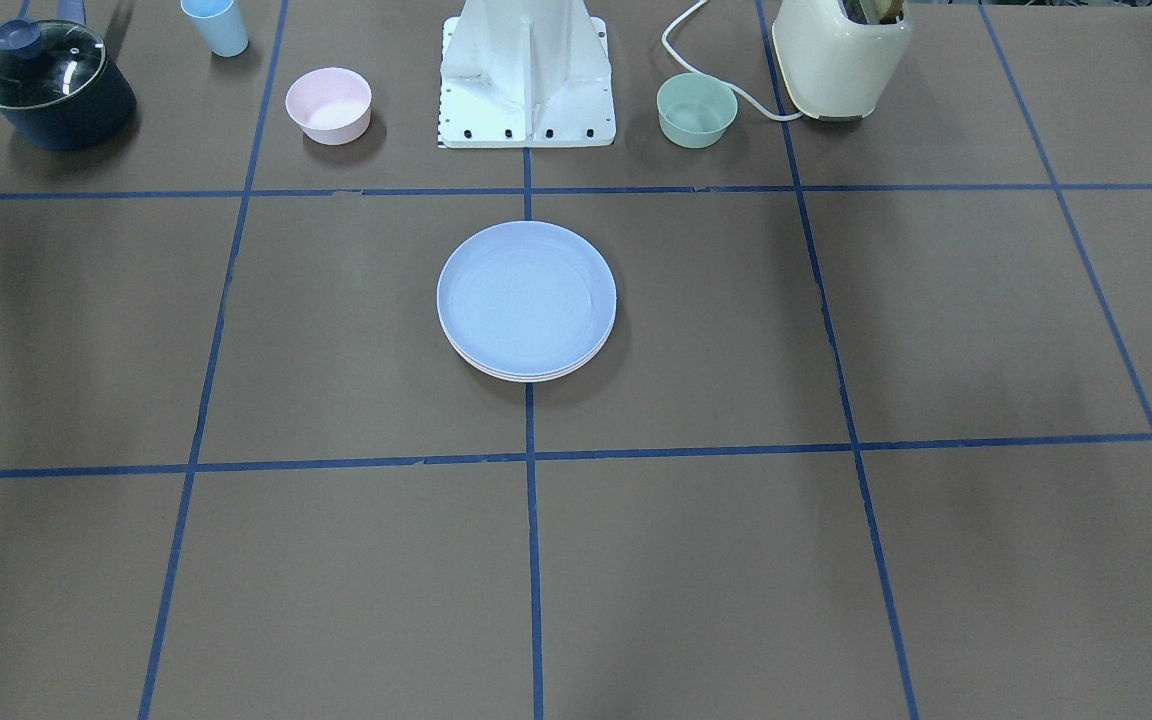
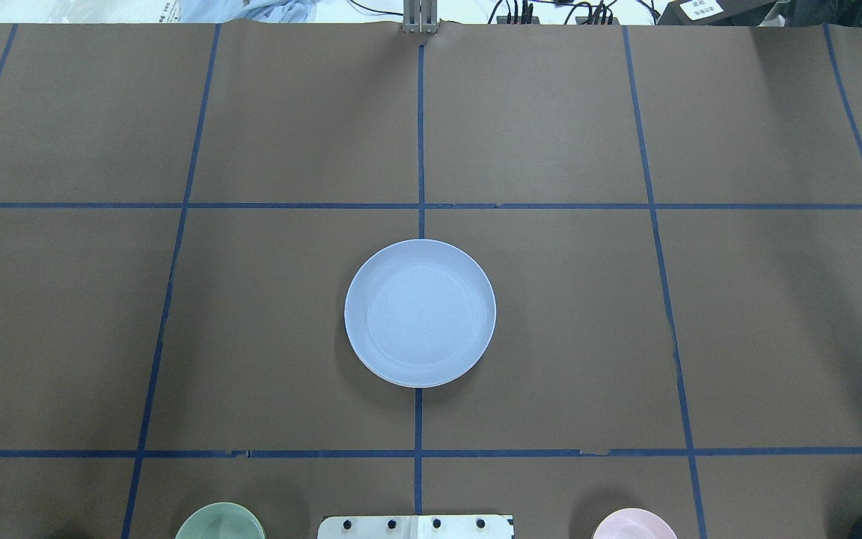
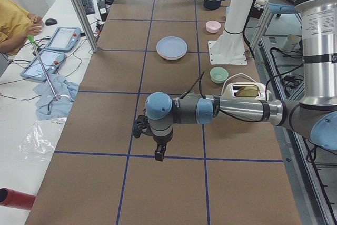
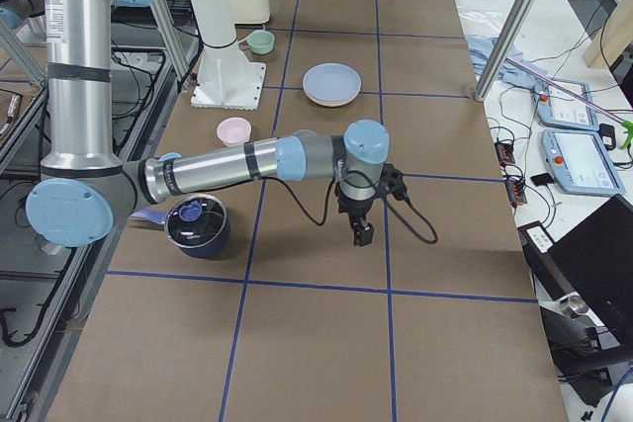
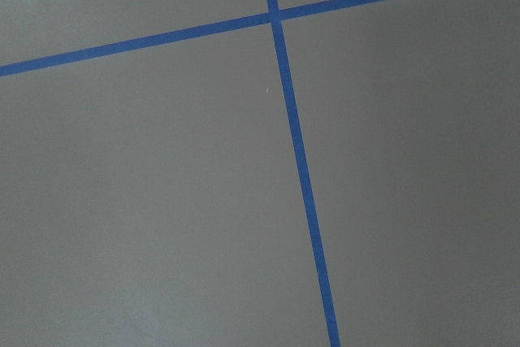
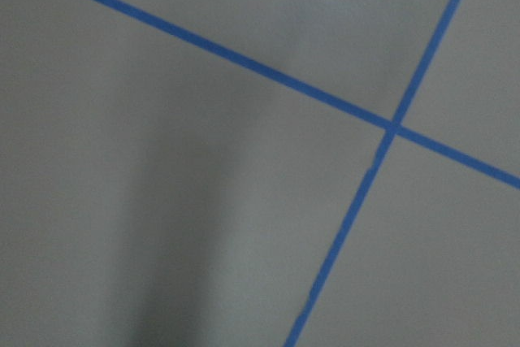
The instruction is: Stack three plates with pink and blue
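The light blue plate point(image 1: 526, 298) lies on top of a stack at the table's middle, also seen in the overhead view point(image 2: 420, 312). Pale rims of plates under it point(image 1: 526, 375) show at its near edge; their colours are hard to tell. The left gripper point(image 3: 159, 154) hangs over bare table far from the stack, seen only in the left side view, so I cannot tell whether it is open. The right gripper point(image 4: 363, 236) hangs likewise at the other end, and I cannot tell its state. Both wrist views show only brown table and blue tape.
By the robot base point(image 1: 528, 80) stand a small pink bowl point(image 1: 328, 105), a mint-green bowl point(image 1: 697, 110), a dark pot with glass lid point(image 1: 51, 85), a blue cup point(image 1: 216, 25) and a cream toaster point(image 1: 841, 55). Blue tape lines grid the table.
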You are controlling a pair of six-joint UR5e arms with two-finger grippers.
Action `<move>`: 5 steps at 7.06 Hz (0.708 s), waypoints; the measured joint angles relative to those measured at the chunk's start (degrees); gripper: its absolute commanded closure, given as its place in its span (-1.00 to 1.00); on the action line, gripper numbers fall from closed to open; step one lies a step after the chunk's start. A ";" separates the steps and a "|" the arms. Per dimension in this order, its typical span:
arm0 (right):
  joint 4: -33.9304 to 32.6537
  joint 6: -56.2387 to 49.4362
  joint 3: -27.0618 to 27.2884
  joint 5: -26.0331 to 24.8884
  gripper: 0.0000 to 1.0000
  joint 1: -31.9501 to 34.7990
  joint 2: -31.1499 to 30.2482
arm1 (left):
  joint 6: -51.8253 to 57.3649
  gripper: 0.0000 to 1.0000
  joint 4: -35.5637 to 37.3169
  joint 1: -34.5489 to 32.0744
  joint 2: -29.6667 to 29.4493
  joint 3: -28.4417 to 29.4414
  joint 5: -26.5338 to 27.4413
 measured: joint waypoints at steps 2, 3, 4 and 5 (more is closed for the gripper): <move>1.44 -0.71 0.35 -0.13 -1.00 5.90 -5.79 | -0.17 -1.00 -0.13 -0.40 0.39 -0.55 0.02; 1.75 -0.60 0.71 -1.14 -1.00 7.41 -6.09 | -0.12 -1.00 -0.31 -0.49 0.63 -0.81 0.01; 1.84 -0.45 0.97 -2.15 -1.00 7.96 -5.97 | -0.04 -1.00 -0.47 -0.54 0.82 -1.08 0.10; 1.94 -0.40 0.91 -2.49 -1.00 8.05 -5.97 | 0.02 -1.00 -0.48 -0.55 0.89 -1.20 0.39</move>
